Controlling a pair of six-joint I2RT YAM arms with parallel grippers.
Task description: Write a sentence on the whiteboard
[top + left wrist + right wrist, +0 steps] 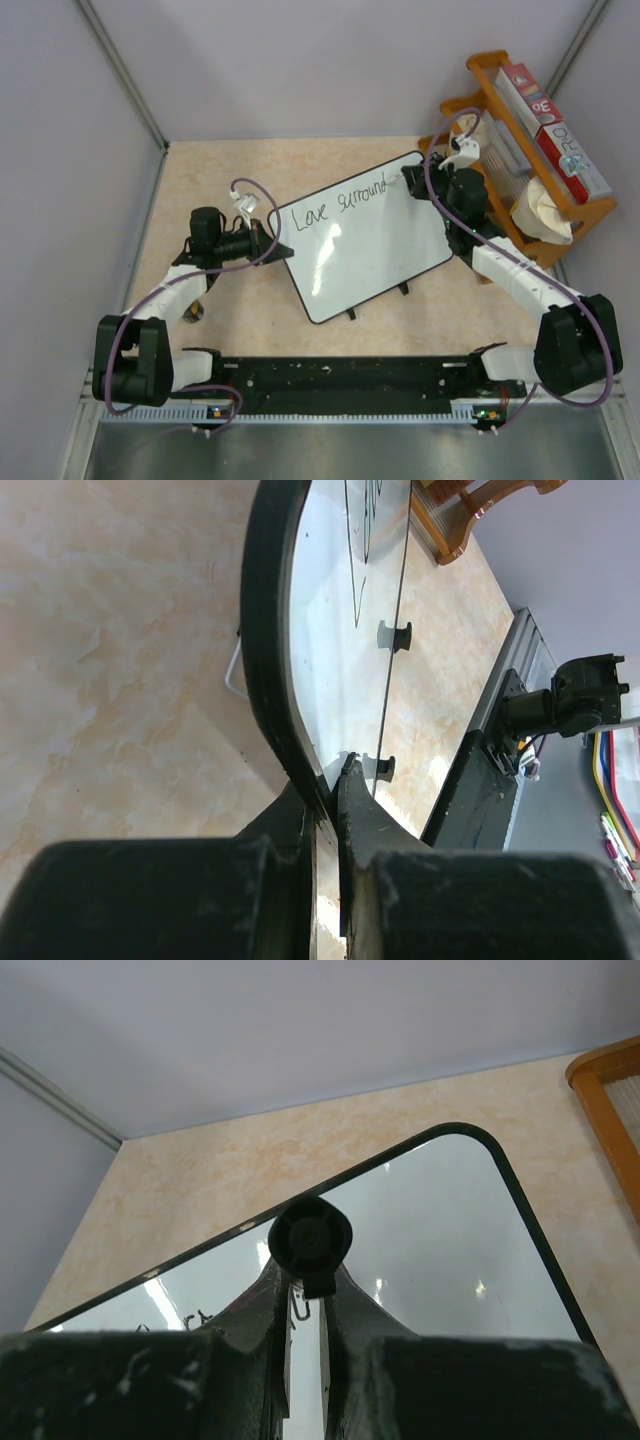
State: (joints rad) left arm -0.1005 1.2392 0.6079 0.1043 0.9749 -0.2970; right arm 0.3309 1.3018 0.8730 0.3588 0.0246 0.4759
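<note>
The whiteboard [365, 240] lies tilted on the table, white with a thin black frame and small black feet on its near edge. It reads "Love surround" along its far edge. My left gripper [278, 245] is shut on the board's left edge; in the left wrist view the fingers [355, 800] pinch the black frame [262, 630]. My right gripper [420, 182] is shut on a black marker [310, 1240], seen end-on in the right wrist view, standing over the board [440, 1250] near its far right corner, just after the last letter.
A wooden rack [545, 150] with boxes and a crumpled white cloth [543, 215] stands at the right, close behind my right arm. Grey walls close in the left, back and right. The black base rail [340, 380] runs along the near edge.
</note>
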